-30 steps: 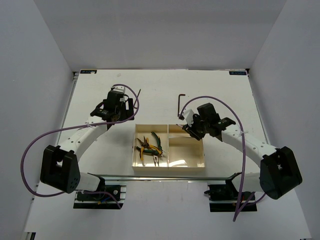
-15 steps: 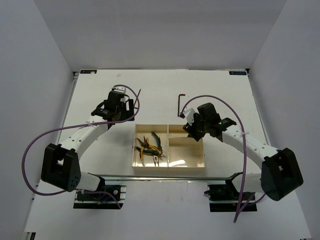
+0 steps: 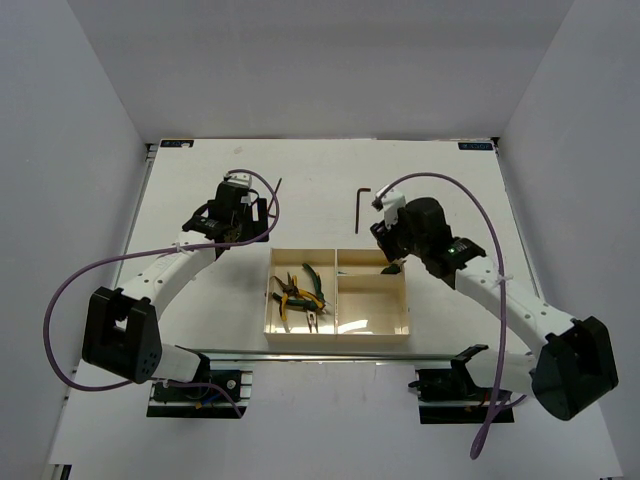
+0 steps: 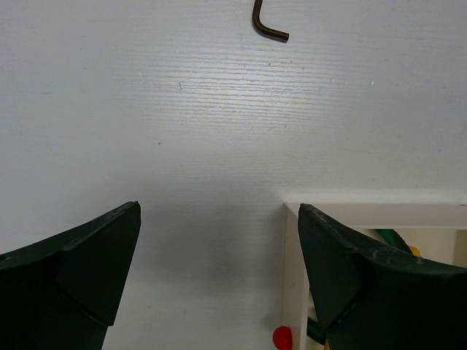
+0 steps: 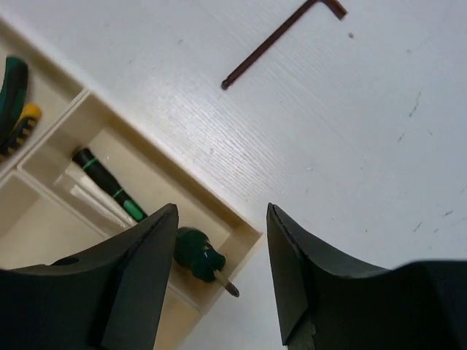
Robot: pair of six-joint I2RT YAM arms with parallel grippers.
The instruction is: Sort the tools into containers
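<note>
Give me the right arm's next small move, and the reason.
Probably swing the right gripper, open and empty, away from the tray toward the hex key, which lies on the table outside it. Two screwdrivers already lie in the small compartment beneath the gripper, and the pliers are in the large one.

Ref = tray [image 3: 337, 339] on desk [image 3: 450, 200]. In its L compartment: pliers [image 3: 297, 292]. In far-R compartment: screwdrivers [image 5: 109, 185], one tip over rim. Behind tray, on desk: hex key [image 3: 360, 210].
</note>
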